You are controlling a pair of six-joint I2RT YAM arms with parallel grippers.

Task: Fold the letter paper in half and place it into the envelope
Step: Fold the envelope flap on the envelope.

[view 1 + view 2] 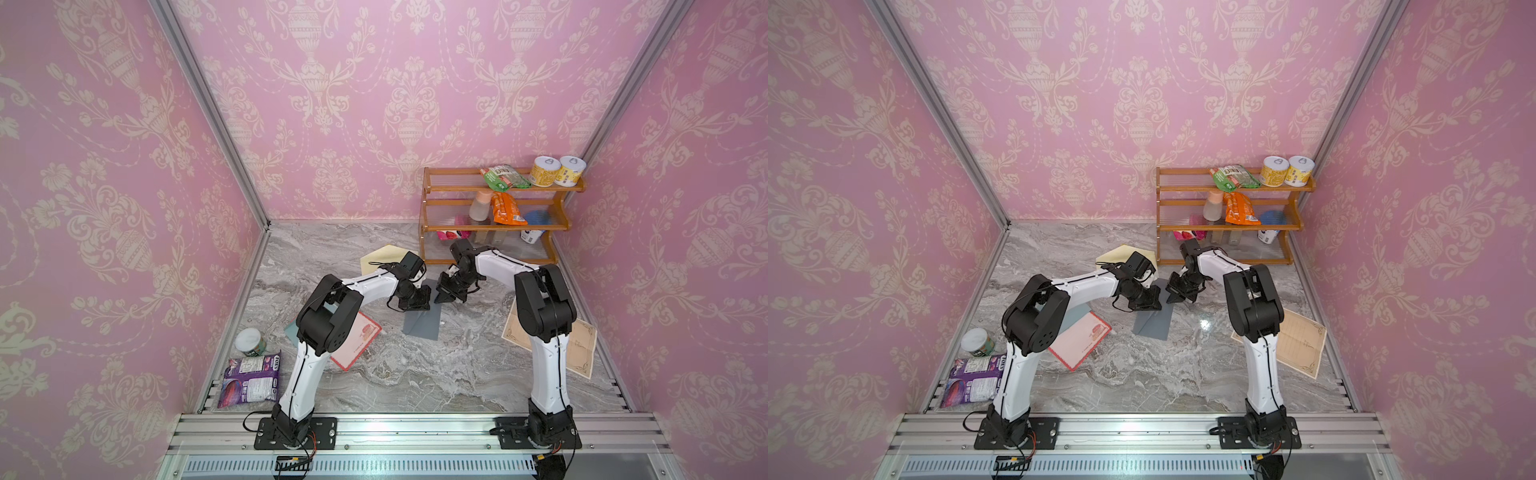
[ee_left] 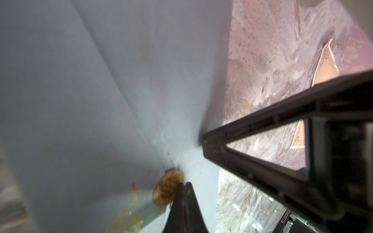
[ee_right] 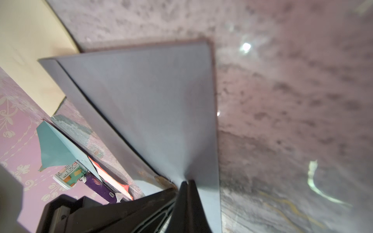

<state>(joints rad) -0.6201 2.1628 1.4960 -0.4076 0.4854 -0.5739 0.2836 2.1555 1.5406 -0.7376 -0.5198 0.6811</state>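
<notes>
A grey-blue envelope point(image 1: 424, 324) point(image 1: 1154, 326) lies mid-table with its far part lifted. My left gripper point(image 1: 419, 304) point(image 1: 1152, 303) point(image 2: 184, 184) is shut on its edge beside a gold seal point(image 2: 167, 187). My right gripper point(image 1: 438, 300) point(image 1: 1170, 300) point(image 3: 187, 182) is shut on the raised grey sheet point(image 3: 157, 105) right next to it. A pink, red-bordered letter paper point(image 1: 359, 340) point(image 1: 1086, 338) lies flat under the left arm. A beige ornate letter paper point(image 1: 582, 349) point(image 1: 1304, 345) lies flat behind the right arm. I cannot tell what is inside the envelope.
A wooden shelf point(image 1: 498, 226) with cans and packets stands at the back right. A cream envelope point(image 1: 384, 257) lies behind the left wrist and a teal envelope point(image 1: 291, 330) under the left elbow. A can point(image 1: 250, 341) and purple packet point(image 1: 249, 380) sit front left.
</notes>
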